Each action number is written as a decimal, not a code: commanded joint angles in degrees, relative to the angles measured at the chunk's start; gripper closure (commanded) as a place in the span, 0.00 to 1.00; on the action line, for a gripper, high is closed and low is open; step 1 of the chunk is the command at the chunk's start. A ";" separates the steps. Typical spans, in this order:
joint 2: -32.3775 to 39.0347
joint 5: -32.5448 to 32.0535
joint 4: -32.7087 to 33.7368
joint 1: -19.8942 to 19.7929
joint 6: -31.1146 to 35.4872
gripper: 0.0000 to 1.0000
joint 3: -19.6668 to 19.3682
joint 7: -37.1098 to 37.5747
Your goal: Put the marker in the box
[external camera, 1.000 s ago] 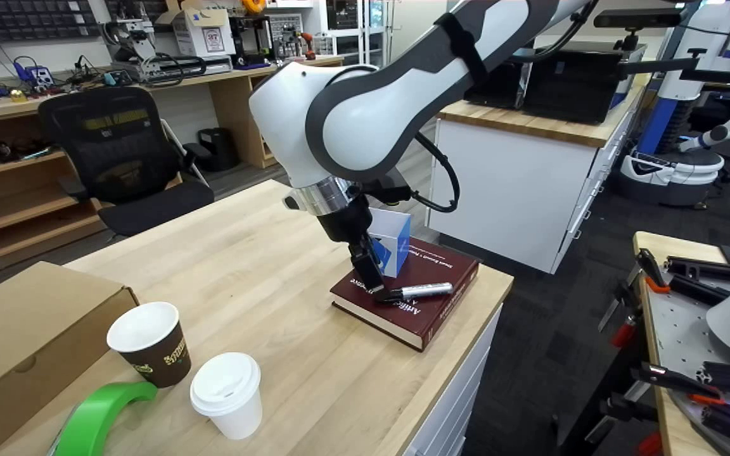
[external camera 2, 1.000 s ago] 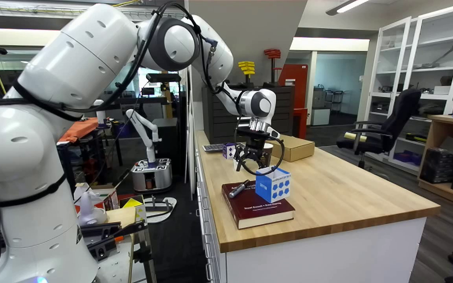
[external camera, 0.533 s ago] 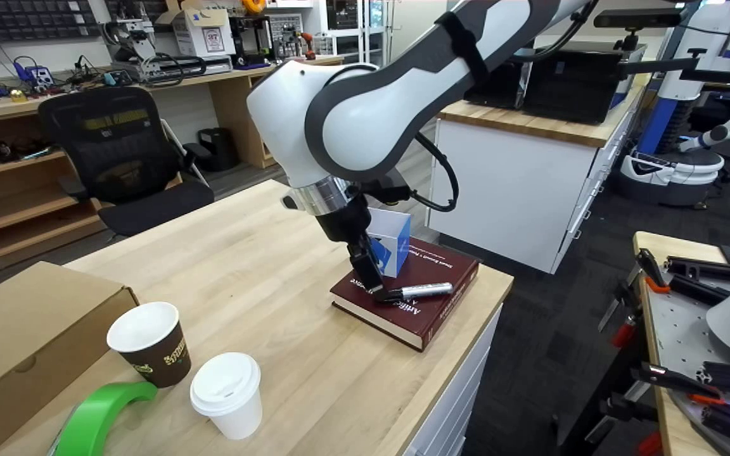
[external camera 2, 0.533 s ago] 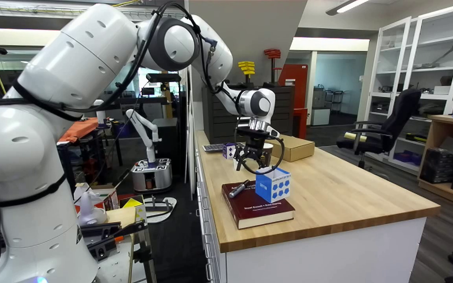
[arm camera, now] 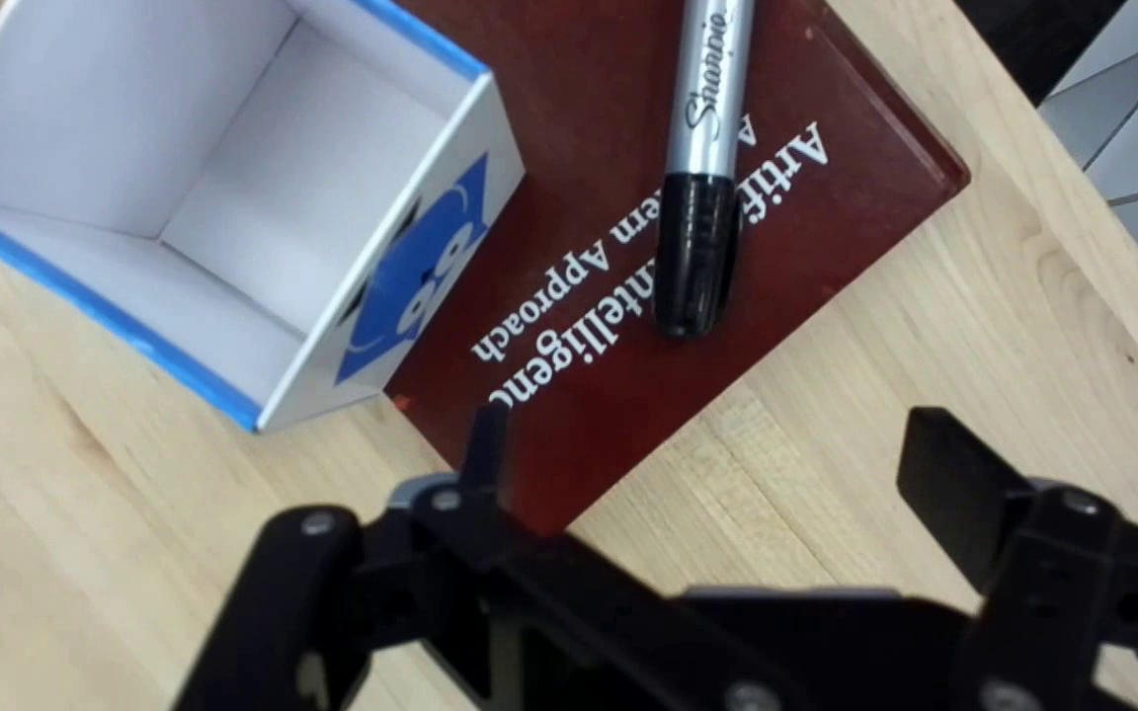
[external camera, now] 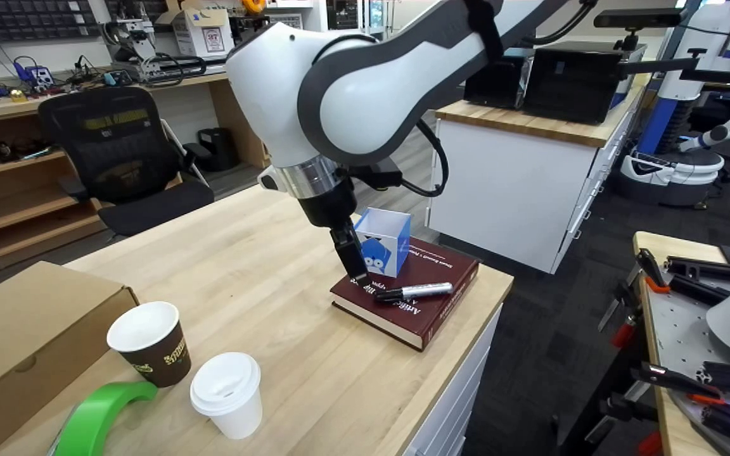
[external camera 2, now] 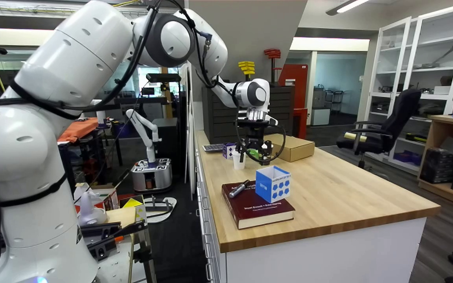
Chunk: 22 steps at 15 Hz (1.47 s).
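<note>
- A pale wood table [external camera 2: 368,196] takes up the middle of the room, white drawers [external camera 2: 207,226] down one long edge; past the opposite long edge I see a black chair [external camera: 111,152], a cluttered workbench [external camera: 222,104] and a glass-fronted white cabinet [external camera 2: 427,67].
- A dark red book [external camera: 438,272] lies at the corner where the drawer edge meets a short edge.
- On it stands the blue-and-white box [external camera 2: 264,190], upright and open-topped; the marker [arm camera: 702,163] lies on the cover beside it, apart.
- Toward the other short edge: a cardboard box [external camera: 35,329], a brown cup [external camera: 162,364] and a lidded white cup [external camera: 233,408].
- The gripper [arm camera: 707,444] hangs near the marker's black cap, jaws spread wide, released.
- Black script on the silver barrel says "Sharpie".
- The white title, partly covered by the marker, reads "Artifi… ntelligenc", with "…ern Approach" alongside.
- Blue pentagon-like shapes mark one face of the box; its small lettering is too fine for me, as is the brown cup's.
</note>
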 commanded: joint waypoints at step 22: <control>-17.10 2.15 -28.31 -1.02 23.71 0.00 -1.70 15.21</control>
